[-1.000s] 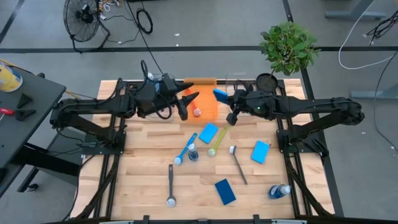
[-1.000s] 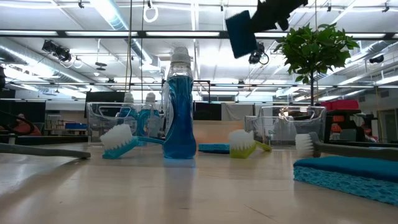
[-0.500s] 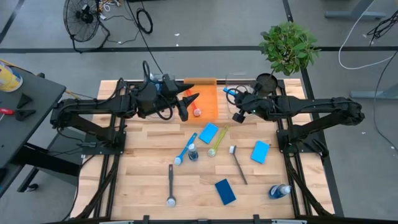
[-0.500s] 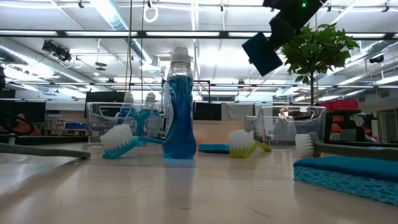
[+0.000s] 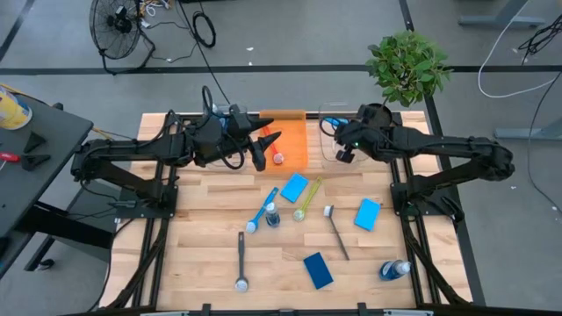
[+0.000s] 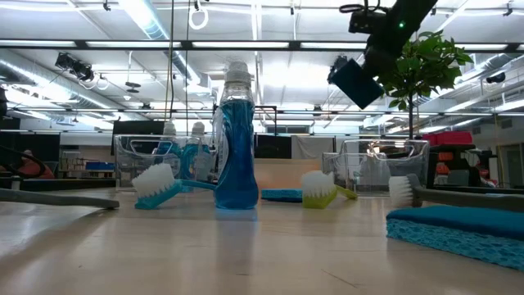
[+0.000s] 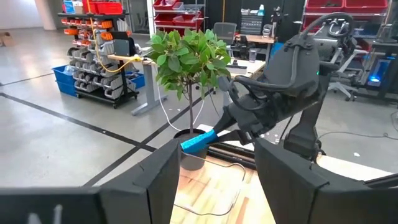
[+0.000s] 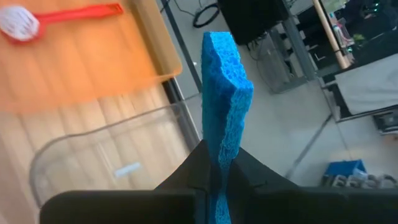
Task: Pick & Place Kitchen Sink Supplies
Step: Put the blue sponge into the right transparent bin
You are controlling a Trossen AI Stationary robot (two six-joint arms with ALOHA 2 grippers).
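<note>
1. The right gripper [image 5: 341, 145] hangs above the clear bin [image 5: 327, 132] at the far edge of the table [image 5: 202, 237], just beside the orange bin [image 5: 294, 140]. Its fingers are clamped on the edge of a blue sponge [image 8: 222, 93], which sticks out past the fingertips.

2. The left gripper [image 5: 261, 145] waits over the far-left part of the orange bin with its fingers apart and nothing between them. A red brush [image 8: 56, 17] already lies in that bin.

3. Handling of the held sponge, as a judgement: it looks light and soft. In the right wrist view it bows slightly where the fingers pinch it, so it gives under pressure but is unlikely to slip or break. A pinch across the thin faces, near 1 edge, as here, seems the natural hold.

4. Still on the table: 3 more blue sponges [image 5: 294, 186], a blue brush [image 5: 262, 211], a yellow-green brush [image 5: 306, 200], 2 dark grey brushes [image 5: 241, 262], an upright bottle [image 5: 272, 215] and another bottle [image 5: 393, 269] lying near the front right corner.

5. The brushes are thin and stiff; mid-handle is probably the best place to grip them. The bottles look smooth and heavier, and the lying 1 may roll.
</note>
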